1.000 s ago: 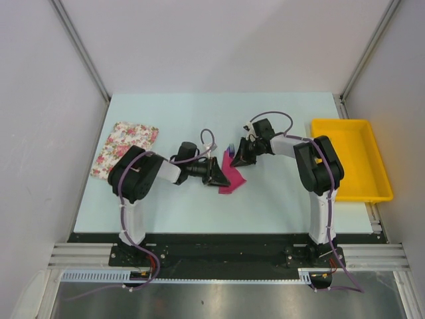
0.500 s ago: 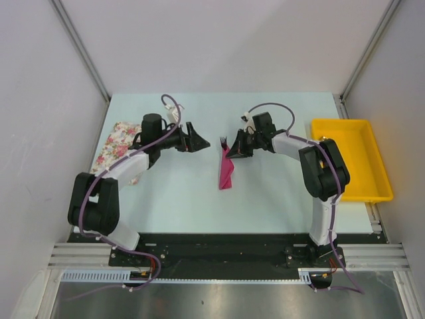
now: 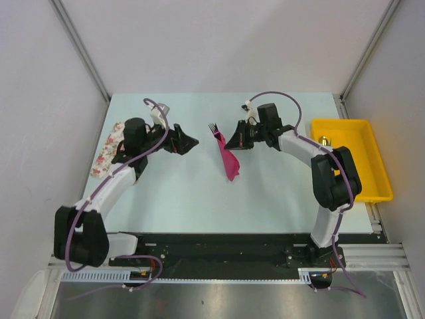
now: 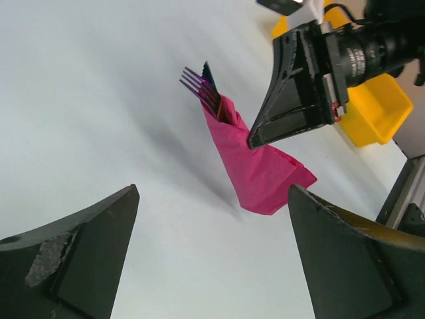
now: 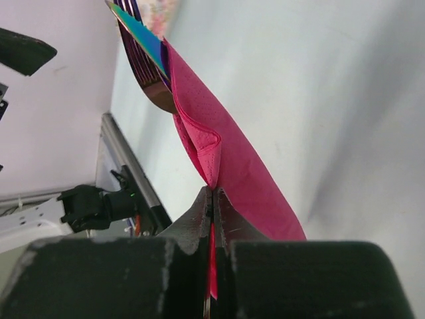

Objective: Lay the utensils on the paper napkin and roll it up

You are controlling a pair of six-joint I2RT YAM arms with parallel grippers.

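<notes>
The magenta paper napkin [image 3: 230,161] is rolled into a narrow bundle that hangs slanted above the table. The utensils' tips [image 3: 213,128] stick out of its upper end: purple fork tines [image 4: 198,84] and a shiny flat blade [image 5: 141,30] beside them. My right gripper [image 3: 234,142] is shut on a fold of the napkin [image 5: 222,156], pinching it at the jaws' tip [image 5: 213,193]. Left of the bundle, my left gripper [image 3: 191,141] stands open and apart from it. Nothing lies between its fingers [image 4: 86,249].
A white floral cloth [image 3: 108,150] lies at the table's left edge, partly under my left arm. At the right stands a yellow tray [image 3: 368,193] with a small object in it. The right gripper's black body [image 4: 299,86] shows above the bundle in the left wrist view.
My left gripper has opened, let go of the napkin and swung away to the left and back. The right gripper has kept its hold and carried the bundle slightly farther back.
</notes>
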